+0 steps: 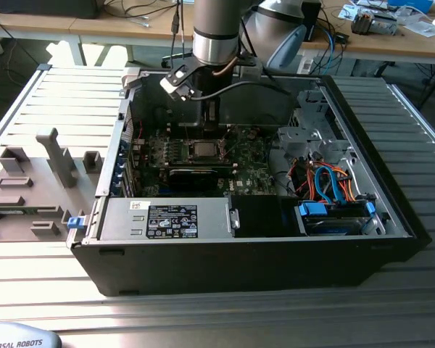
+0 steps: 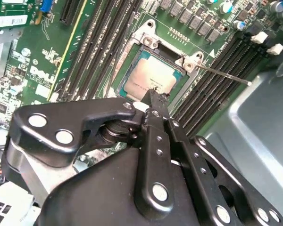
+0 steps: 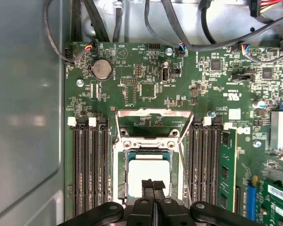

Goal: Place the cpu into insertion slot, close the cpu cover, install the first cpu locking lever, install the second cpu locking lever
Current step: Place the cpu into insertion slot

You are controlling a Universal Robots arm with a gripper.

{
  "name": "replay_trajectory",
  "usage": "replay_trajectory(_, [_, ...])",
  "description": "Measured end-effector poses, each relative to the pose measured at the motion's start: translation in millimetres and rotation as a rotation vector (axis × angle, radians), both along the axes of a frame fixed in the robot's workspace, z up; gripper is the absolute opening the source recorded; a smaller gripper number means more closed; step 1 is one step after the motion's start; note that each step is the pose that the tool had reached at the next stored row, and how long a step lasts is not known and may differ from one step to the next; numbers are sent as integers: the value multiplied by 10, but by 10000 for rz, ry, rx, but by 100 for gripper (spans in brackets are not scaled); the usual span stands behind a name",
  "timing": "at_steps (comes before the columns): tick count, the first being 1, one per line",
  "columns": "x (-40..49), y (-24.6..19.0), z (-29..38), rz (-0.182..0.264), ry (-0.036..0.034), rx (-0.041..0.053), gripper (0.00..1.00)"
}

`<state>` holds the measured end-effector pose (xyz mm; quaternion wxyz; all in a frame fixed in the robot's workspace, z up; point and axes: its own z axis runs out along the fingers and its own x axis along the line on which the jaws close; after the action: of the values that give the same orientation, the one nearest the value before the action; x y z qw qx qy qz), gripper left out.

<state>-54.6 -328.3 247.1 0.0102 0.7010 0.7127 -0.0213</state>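
The cpu lies flat in the insertion slot of the green board, its silver-grey top also seen in the second wrist view and the exterior view. The cpu cover stands swung open behind the slot, its window frame tilted up. A thin locking lever sticks out sideways from the slot's corner, unlatched. My gripper hangs right over the chip's near edge, fingers shut together with nothing between them; its tip sits at the chip's rim. In the exterior view the gripper reaches down into the case.
Black memory slots flank the slot on both sides. A long black card lies in front of it. Blue and orange cables and a drive cage fill the case at the exterior view's right. Grey fixtures stand outside at its left.
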Motion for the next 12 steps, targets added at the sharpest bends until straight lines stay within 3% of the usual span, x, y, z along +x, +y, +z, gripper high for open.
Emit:
replay_trajectory(5, [0, 0, 109, 0, 0, 2, 11])
replay_trajectory(12, [0, 0, 111, 0, 0, 13, 11])
